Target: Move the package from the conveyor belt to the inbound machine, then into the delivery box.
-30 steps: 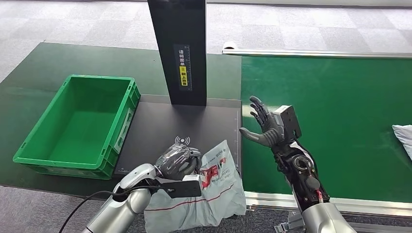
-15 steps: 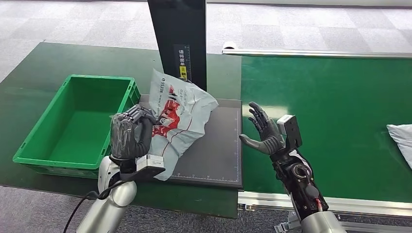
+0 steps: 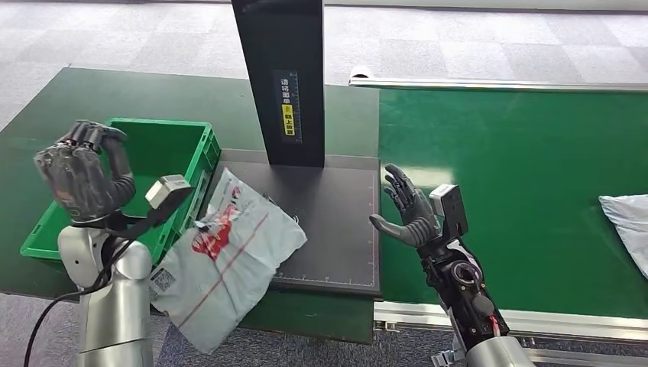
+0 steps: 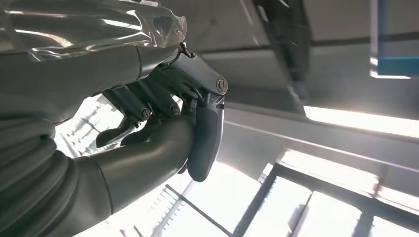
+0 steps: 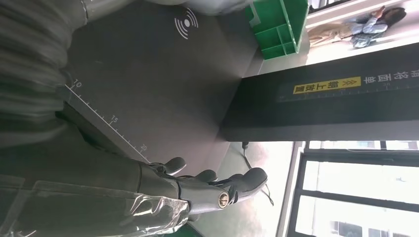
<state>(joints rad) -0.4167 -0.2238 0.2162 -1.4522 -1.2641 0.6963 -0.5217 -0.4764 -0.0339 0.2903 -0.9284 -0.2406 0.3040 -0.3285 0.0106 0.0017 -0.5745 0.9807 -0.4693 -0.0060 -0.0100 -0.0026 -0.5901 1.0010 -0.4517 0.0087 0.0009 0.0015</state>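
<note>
The conveyor belt runs along the right, a second bag at its far edge. The black scanner plate sits left of it, beside the green box. The package lies half off the plate's near-left corner, touching neither hand. The left hand, raised over the box, has fingers curled, holding nothing. The right hand has fingers spread, empty

The package hides the machine's near-left corner and part of the bin's near wall. The left hand and forearm cover the bin's left side. A second parcel on the belt is cut off by the right edge. The machine's post runs off the top edge, and its small label print is illegible.
</note>
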